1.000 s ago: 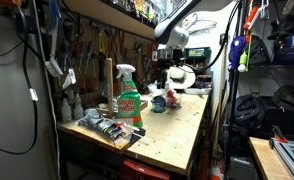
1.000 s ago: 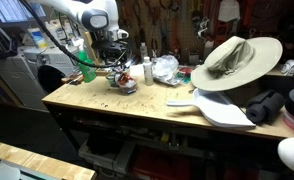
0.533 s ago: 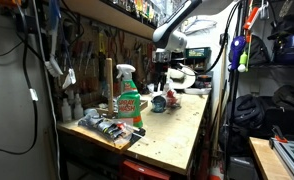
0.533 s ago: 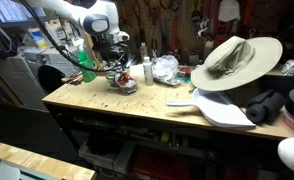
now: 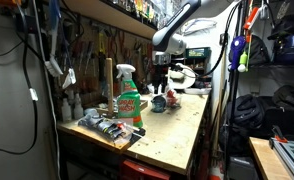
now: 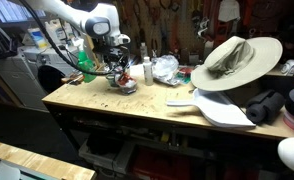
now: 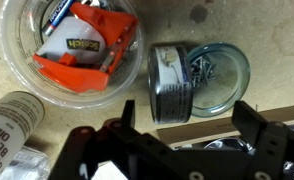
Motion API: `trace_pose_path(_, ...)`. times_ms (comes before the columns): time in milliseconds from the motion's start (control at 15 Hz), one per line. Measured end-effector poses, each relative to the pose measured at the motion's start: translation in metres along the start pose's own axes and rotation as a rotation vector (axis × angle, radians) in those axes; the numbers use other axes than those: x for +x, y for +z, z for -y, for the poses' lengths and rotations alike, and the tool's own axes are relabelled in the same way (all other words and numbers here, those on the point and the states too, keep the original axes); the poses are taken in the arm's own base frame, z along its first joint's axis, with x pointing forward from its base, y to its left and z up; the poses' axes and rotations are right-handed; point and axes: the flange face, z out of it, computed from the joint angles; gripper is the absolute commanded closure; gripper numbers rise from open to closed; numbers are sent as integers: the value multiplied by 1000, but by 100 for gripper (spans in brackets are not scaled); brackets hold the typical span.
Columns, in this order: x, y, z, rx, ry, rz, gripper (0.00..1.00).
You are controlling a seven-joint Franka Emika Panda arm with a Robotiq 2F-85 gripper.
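Note:
In the wrist view my gripper is open and empty, its two black fingers wide apart. It hangs above a small grey tin that lies on its side beside a blue-rimmed glass dish with screws in it. Left of the dish stands a clear bowl holding an orange and white object. Both exterior views show the gripper just above these small things on the wooden bench, touching none of them.
A white bottle marked OIL stands by the bowl. A green spray bottle and a tool bundle stand at the bench end. A plastic bag, a wide-brimmed hat and a white dustpan stand further along.
The arm has shifted slightly, the wrist sinking a little toward the dish. The gripper stays open and the things on the bench have not moved.

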Motion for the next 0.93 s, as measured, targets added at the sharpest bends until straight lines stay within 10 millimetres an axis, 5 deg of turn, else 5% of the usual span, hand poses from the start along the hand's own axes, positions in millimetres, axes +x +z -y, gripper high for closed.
trace_pose_path(667,2,8,-3,-43,33,28,32)
trace_pose_path(800,2,10,-3,-47,36,32,43)
trace_pose_path(933,2,11,-3,-50,36,35,65)
